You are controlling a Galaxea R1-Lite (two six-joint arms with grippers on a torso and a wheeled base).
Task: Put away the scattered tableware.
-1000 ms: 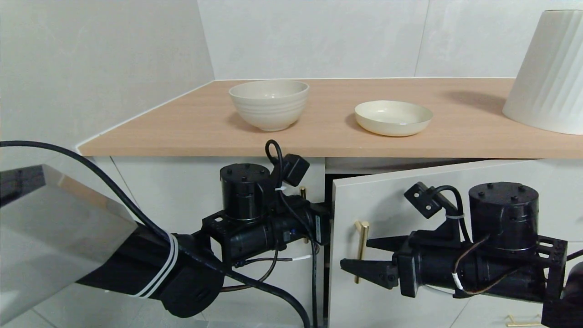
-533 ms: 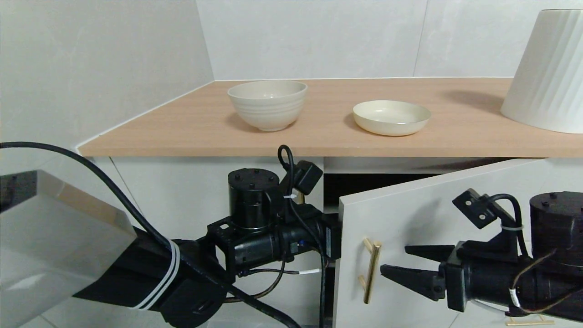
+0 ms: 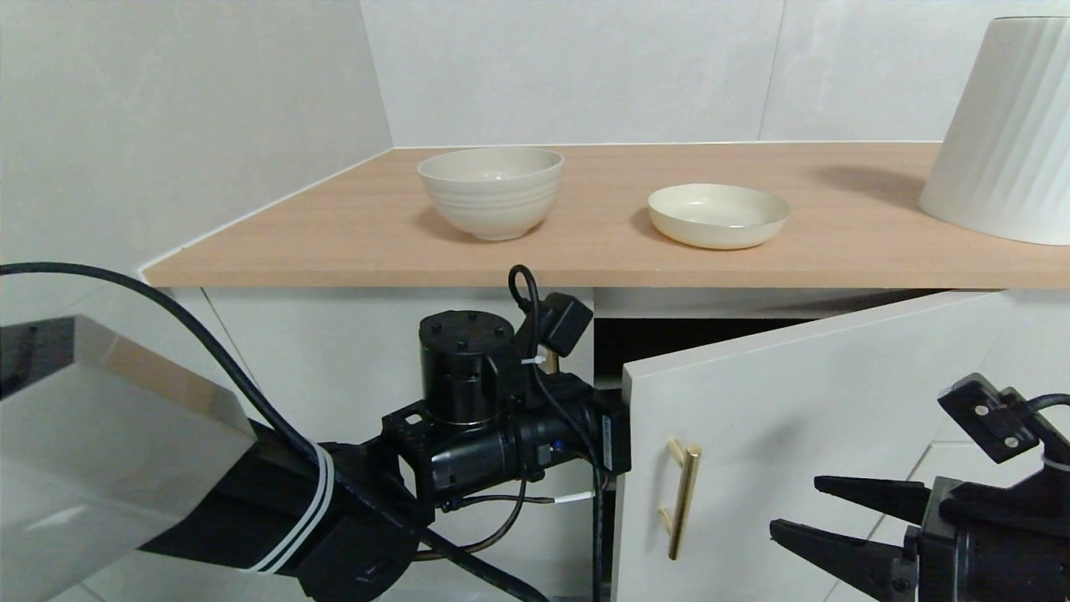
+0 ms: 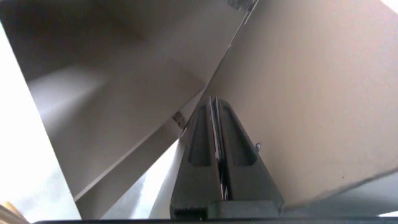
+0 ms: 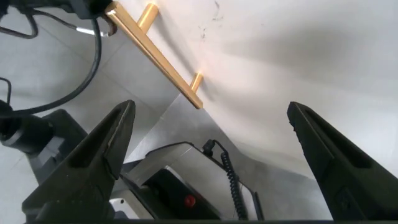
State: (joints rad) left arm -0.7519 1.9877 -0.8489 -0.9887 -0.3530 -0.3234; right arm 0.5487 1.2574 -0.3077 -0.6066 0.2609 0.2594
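On the counter, far side, I see a ribbed cream bowl at left and a shallow cream dish to its right, well apart. Left gripper: fingers pressed together, holding nothing, behind the open door. Right gripper: fingers spread wide, empty, near the gold handle.

The light wooden countertop carries three things, well apart: a deep ribbed cream ceramic bowl, a shallow cream dish and, at the right, a white pleated cone-shaped object.
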